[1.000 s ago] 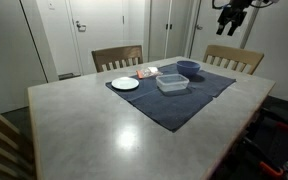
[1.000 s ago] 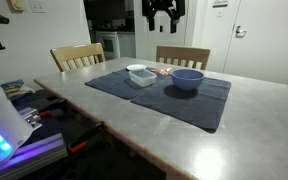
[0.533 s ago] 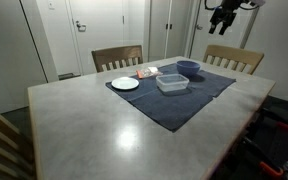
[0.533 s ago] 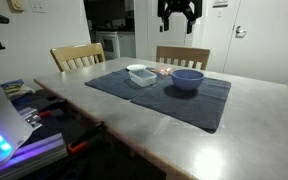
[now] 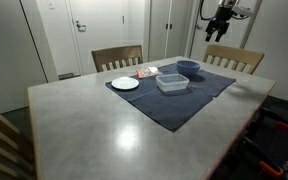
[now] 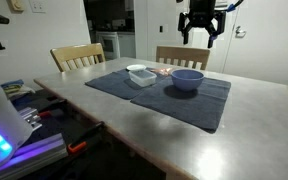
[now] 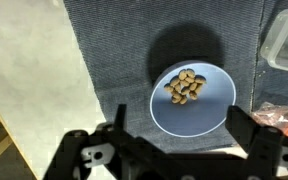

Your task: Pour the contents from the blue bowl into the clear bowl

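Here, only wrist view lets us see into blue bowl (image 7: 192, 97): heap of tan pieces (image 7: 187, 86) inside; exterior views give us just its outer wall; bowl round, dark blue, opaque, sitting on dark mat (image 5: 174, 100), near clear bowl (image 5: 172, 83); white plate (image 5: 125, 84) at mat's corner; gripper (image 6: 200, 37) high above blue bowl, jaws spread wide, grasping nothing.

The claw (image 6: 200, 38) has swung sideways and now hangs high above the blue bowl (image 6: 187, 78).
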You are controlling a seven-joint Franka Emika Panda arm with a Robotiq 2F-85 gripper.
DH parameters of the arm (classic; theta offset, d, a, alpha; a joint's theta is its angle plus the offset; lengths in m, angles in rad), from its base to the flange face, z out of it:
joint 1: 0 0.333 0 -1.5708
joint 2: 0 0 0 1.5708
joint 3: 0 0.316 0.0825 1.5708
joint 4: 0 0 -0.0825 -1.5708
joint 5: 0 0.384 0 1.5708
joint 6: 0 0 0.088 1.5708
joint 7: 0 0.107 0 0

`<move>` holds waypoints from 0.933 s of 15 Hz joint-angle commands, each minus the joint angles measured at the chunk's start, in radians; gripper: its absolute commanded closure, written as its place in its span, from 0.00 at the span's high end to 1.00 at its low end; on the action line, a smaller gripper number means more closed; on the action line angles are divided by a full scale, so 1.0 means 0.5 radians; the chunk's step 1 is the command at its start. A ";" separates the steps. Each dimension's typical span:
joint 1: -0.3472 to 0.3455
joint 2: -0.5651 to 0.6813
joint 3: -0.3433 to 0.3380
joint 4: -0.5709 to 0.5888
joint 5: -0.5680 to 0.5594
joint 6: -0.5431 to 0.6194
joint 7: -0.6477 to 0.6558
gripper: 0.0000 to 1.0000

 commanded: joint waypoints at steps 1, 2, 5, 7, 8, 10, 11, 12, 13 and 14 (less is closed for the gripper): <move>-0.137 0.201 0.127 0.170 0.051 -0.035 -0.002 1.00; -0.162 0.231 0.157 0.189 0.061 -0.033 -0.003 1.00; -0.216 0.302 0.238 0.218 0.097 -0.010 0.009 1.00; -0.242 0.330 0.280 0.229 0.127 -0.008 0.012 1.00; -0.251 0.349 0.297 0.233 0.140 0.005 0.015 1.00; -0.264 0.378 0.318 0.237 0.147 0.018 0.038 1.00; -0.262 0.387 0.319 0.233 0.135 0.023 0.067 1.00; -0.261 0.402 0.317 0.232 0.121 0.033 0.098 1.00; -0.252 0.420 0.306 0.230 0.099 0.050 0.144 1.00; -0.254 0.435 0.308 0.230 0.100 0.059 0.166 1.00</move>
